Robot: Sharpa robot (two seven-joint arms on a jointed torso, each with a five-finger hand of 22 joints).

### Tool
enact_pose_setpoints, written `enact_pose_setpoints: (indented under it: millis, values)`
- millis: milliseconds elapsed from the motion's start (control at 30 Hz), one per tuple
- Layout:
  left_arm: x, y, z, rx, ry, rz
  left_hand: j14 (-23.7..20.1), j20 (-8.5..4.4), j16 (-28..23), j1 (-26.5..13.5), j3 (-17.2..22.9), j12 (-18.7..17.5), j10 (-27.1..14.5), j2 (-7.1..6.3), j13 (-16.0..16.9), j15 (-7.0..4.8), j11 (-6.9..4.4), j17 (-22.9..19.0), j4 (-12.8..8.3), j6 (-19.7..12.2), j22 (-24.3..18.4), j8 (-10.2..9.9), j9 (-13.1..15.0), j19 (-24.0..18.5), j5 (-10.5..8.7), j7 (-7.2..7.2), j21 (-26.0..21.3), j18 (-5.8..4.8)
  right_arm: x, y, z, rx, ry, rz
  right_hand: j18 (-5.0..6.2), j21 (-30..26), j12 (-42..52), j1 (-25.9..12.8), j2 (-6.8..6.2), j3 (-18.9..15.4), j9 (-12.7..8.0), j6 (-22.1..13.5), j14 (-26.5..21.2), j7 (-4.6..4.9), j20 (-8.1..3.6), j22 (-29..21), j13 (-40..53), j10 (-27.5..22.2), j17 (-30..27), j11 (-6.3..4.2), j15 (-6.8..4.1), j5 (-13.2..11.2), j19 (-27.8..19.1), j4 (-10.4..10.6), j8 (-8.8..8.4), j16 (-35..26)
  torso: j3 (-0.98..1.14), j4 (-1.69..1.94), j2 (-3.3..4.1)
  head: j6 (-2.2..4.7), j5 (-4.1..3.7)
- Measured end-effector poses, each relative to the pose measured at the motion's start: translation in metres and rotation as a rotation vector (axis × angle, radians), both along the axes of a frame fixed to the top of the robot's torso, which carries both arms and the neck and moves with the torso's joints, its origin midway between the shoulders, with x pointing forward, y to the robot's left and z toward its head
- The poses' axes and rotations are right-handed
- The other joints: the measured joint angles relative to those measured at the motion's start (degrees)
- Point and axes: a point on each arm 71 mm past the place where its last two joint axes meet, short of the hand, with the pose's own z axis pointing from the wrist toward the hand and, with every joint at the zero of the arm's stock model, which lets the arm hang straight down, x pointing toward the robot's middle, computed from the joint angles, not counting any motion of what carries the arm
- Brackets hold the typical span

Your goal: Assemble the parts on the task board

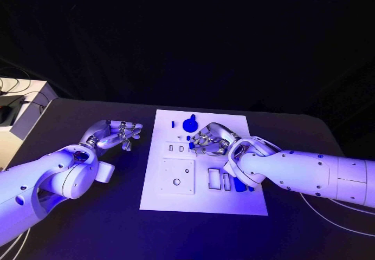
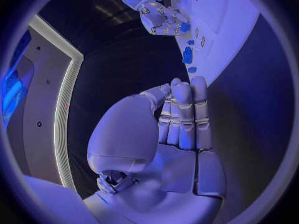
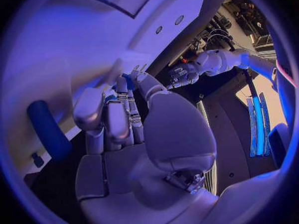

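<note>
One task board (image 1: 205, 201), two hands, several blue parts.

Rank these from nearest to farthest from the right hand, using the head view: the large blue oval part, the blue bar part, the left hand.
1. Large blue oval part, just beyond the right hand on the board.
2. Blue bar part, by the right forearm, toward the board's near end.
3. Left hand, off the task board, over the black table.

The board (image 1: 205, 201) looks like smooth hard plastic, matt, w/ little cut-out holes. The blue parts (image 1: 190, 124) look like smooth plastic too, a bit shiny. The table (image 1: 94, 222) is dark & dull, no shine. Both arms have smooth glossy shells. Left hand (image 1: 117, 134) & right hand (image 1: 209, 141) look like shiny metal.
</note>
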Motion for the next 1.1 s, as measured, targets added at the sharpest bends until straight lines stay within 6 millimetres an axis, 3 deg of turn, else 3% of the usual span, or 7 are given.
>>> enact_pose_setpoints:
  millis: [233, 467, 700, 1100]
  values:
    - [0.0, -0.0001, -0.0001, 0.002, 0.001, -0.002, 0.0, 0.0, 0.34, 0.0, 0.0, 0.0, 0.0, 0.0, 0.01, 0.0, 0.0, 0.07, 0.0, 0.0, 0.19, 0.0, 0.0, 0.0, 0.0, 0.0, 0.0, 0.0, 0.0007, 0.0006, -0.0006, -0.01, -0.004, 0.004, -0.28, -1.45, -0.69, -0.16, 0.16, 1.51, -0.05, 0.03, -0.32, 0.02, 0.21, -0.01, -2.57, -1.34, -0.85, 0.7, 0.32, 0.19, 0.2, -0.71, -0.01, -0.44, 0.02, 0.07, 0.01, -0.24, 0.02]
    - [0.0, 0.0002, -0.0002, 0.006, 0.0, -0.003, 0.0, 0.0, 0.57, 0.0, 0.0, 0.0, 0.0, 0.0, 0.01, 0.0, 0.0, 0.16, 0.0, 0.0, 0.3, 0.0, 0.0, 0.0, 0.0, 0.0, 0.23, 0.0, 0.001, 0.0004, -0.001, -0.015, -0.005, 0.007, 0.8, -2.86, -0.69, -0.79, -0.18, 2.31, 0.07, 0.33, -0.43, 0.33, 0.62, 0.03, -3.17, -2.17, -2.03, 1.12, 0.43, 0.24, 0.2, -1.16, -0.08, -0.88, 0.02, 0.01, 0.01, -0.32, 0.09]
    - [0.0, 0.0004, -0.0004, 0.009, 0.0, -0.004, 0.0, 0.0, 0.57, 0.0, 0.0, 0.0, 0.0, 0.0, -0.05, 0.0, 0.0, 0.16, 0.0, 0.0, 0.38, 0.0, 0.0, 0.0, 0.0, 0.0, 0.23, 0.0, 0.001, -0.0004, -0.0016, -0.019, -0.001, 0.008, 0.83, -6.06, -0.91, -1.35, -0.3, 3.02, 0.09, 0.52, -0.73, 0.62, 0.93, 0.04, -3.24, -3.48, -4.29, 1.42, 0.73, 0.38, 0.31, -1.08, -0.12, -2.43, 0.04, 0.01, 0.02, -0.36, 0.06]
    - [-0.0001, 0.0009, -0.0007, 0.012, 0.003, -0.004, 0.0, 0.0, 0.57, 0.0, 0.0, 0.0, 0.0, 0.0, -0.04, 0.0, 0.0, 0.22, 0.0, 0.0, 0.5, 0.0, 0.0, 0.0, 0.0, 0.0, 0.23, 0.0, 0.0014, -0.0017, -0.0017, -0.023, 0.005, 0.011, 0.86, -6.33, -0.9, -1.35, -0.3, 3.32, 0.15, 0.58, -0.73, 0.69, 0.94, 0.03, -3.28, -3.79, -5.18, 1.73, 0.73, 0.37, 0.3, -1.07, -0.13, -2.43, 0.02, -0.01, 0.0, -0.48, 0.04]
